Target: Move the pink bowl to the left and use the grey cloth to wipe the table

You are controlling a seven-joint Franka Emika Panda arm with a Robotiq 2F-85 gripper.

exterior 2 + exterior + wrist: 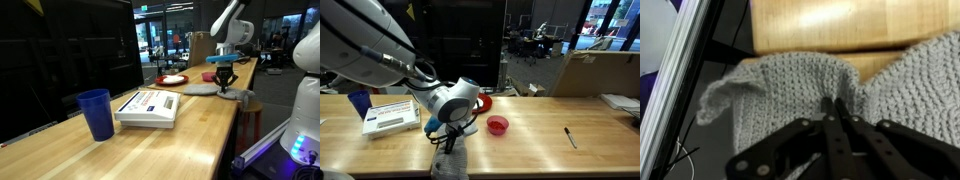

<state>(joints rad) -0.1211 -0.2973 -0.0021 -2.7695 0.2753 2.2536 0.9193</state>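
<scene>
The pink bowl stands on the wooden table, to the right of my gripper; it also shows in an exterior view behind the gripper. My gripper points down at the table's front edge and is shut on the grey knitted cloth, which hangs partly over that edge. In the wrist view the closed fingers pinch a fold of the cloth. In an exterior view the gripper is just above the cloth.
A white box and a blue cup stand left of the gripper. A red plate lies behind it. A black pen lies at the right. The table edge and floor drop off beside the cloth.
</scene>
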